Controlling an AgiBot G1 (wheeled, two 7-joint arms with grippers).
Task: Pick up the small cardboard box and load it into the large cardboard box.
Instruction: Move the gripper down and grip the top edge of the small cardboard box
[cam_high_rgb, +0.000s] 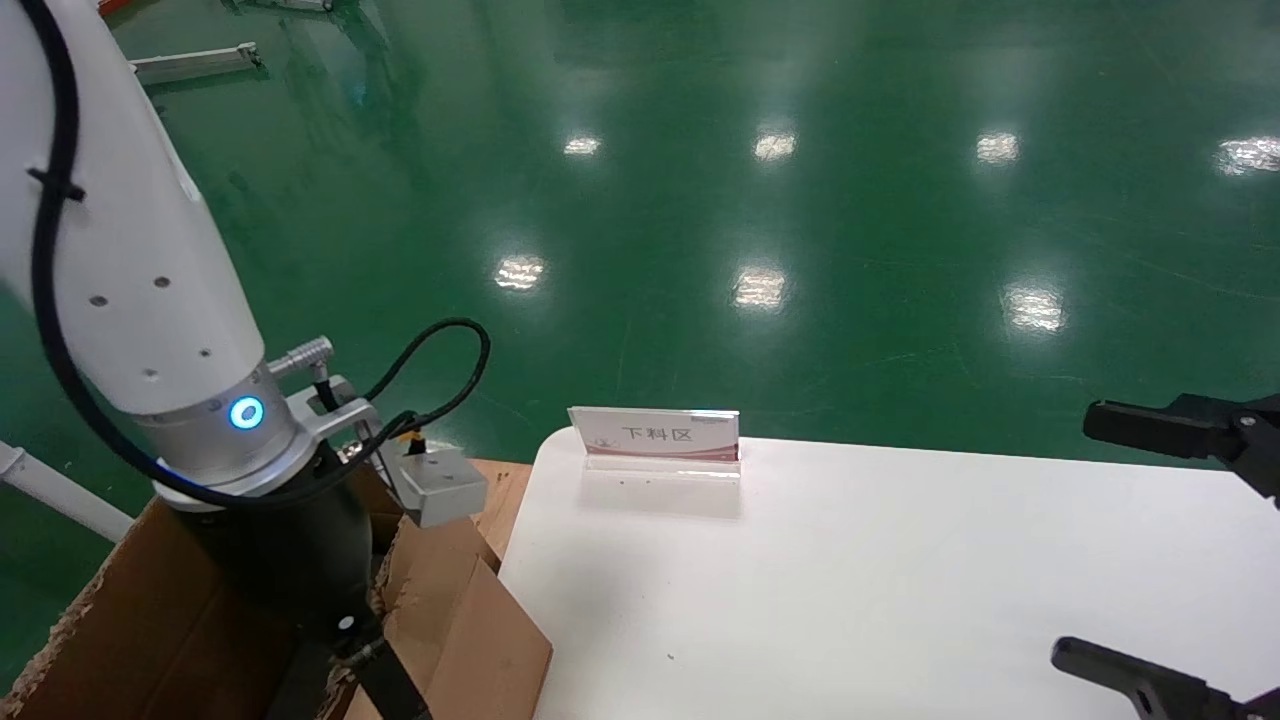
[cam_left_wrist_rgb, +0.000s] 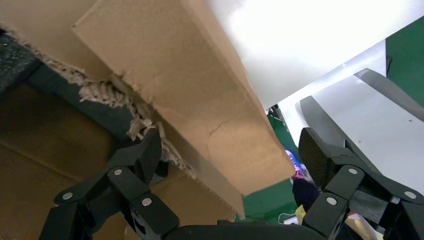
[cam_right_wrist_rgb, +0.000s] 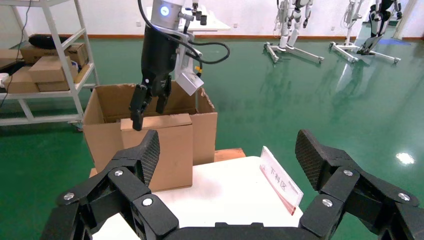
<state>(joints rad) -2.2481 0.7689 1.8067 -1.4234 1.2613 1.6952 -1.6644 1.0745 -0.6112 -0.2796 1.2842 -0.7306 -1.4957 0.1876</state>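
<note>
One large box (cam_right_wrist_rgb: 150, 135) beside the white counter (cam_high_rgb: 900, 580), one sign (cam_high_rgb: 655, 435) on the counter's far edge. Two grippers. Left gripper (cam_right_wrist_rgb: 149, 102) down at the large box's open top, fingers spread, nothing between them. Right gripper (cam_high_rgb: 1150, 545) over the counter's right end, spread wide, empty. Small box: cannot tell where. Right wrist view only: whole large box from outside, a shelf (cam_right_wrist_rgb: 45, 70) stacked with cartons behind it. Left wrist and head views: torn flap (cam_left_wrist_rgb: 190, 110), dark interior.
</note>
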